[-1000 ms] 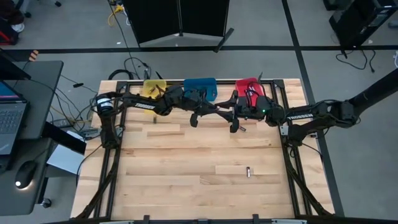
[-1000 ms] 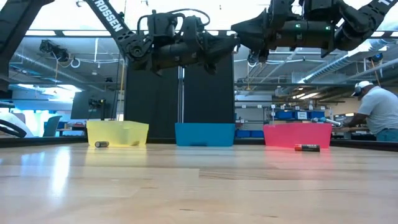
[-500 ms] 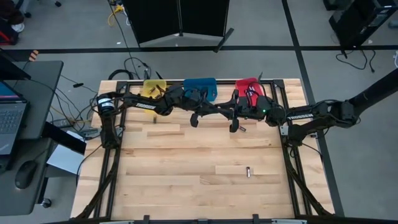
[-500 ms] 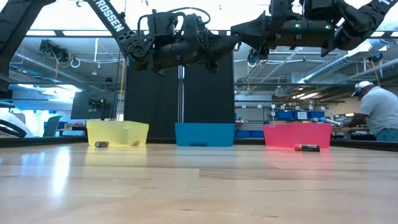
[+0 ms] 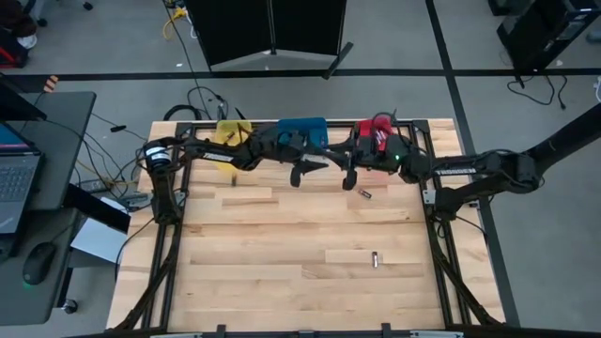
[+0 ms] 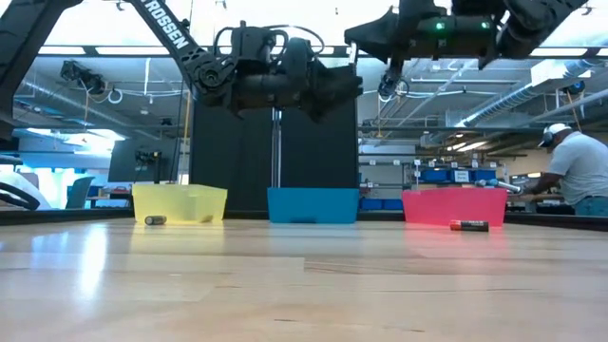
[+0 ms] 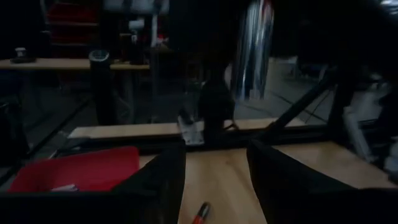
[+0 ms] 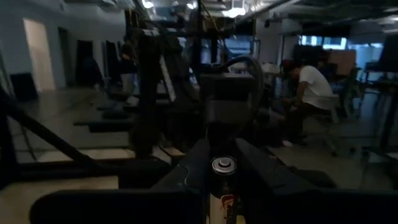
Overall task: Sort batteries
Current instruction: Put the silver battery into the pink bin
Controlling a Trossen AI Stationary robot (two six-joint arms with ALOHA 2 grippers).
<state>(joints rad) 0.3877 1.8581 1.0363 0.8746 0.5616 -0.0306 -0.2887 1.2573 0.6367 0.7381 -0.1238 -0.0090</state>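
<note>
In the right wrist view, the battery (image 8: 222, 186) between the fingers (image 8: 186, 177) is cut off at the six o'clock edge, its label unreadable. In the left wrist view another battery (image 7: 199, 213) runs off the six o'clock edge. From above, the bins' contents are partly hidden by the arms.

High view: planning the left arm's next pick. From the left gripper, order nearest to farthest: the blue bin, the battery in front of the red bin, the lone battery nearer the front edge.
From the left gripper:
1. Blue bin, just behind it at the back edge.
2. Back battery, off to the right.
3. Lone battery, right and well forward.
</note>
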